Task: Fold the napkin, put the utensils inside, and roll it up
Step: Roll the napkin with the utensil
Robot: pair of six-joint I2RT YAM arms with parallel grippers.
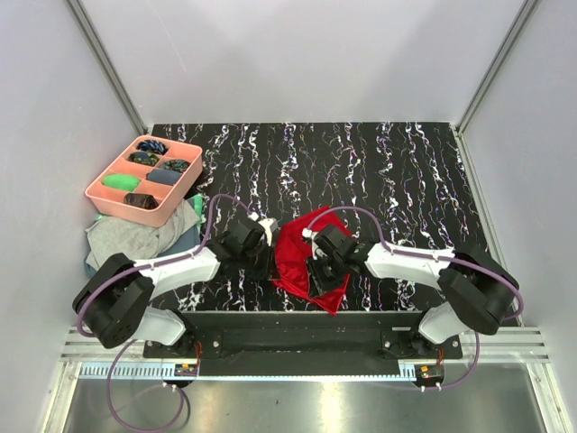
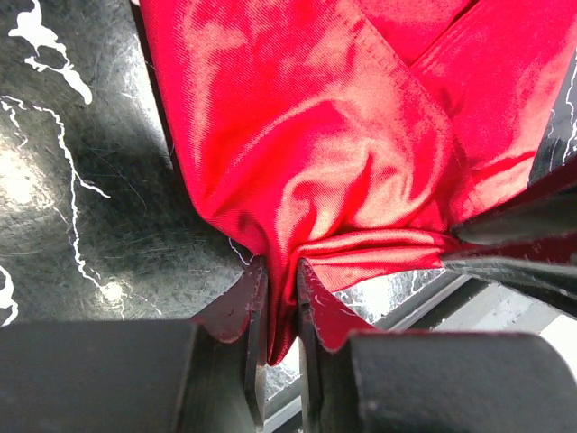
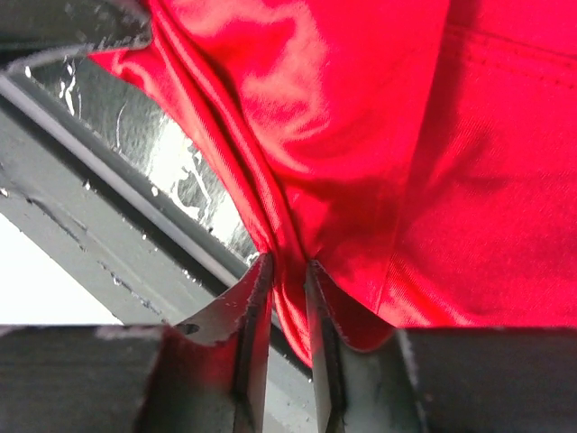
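The red napkin (image 1: 296,257) lies crumpled near the front edge of the black marbled table (image 1: 361,171), one corner hanging past the edge. My left gripper (image 1: 268,245) comes at it from the left. In the left wrist view that gripper (image 2: 281,271) is shut on a bunched fold of the napkin (image 2: 306,135). My right gripper (image 1: 317,262) comes from the right, close to the left one. In the right wrist view it (image 3: 288,271) is shut on another fold of the napkin (image 3: 406,162). The utensils are out of view.
A pink compartment tray (image 1: 101,196) holding several small items stands at the back left. A pile of grey, green and blue cloths (image 1: 131,236) lies in front of it. The table's front rail (image 3: 108,207) runs right below both grippers.
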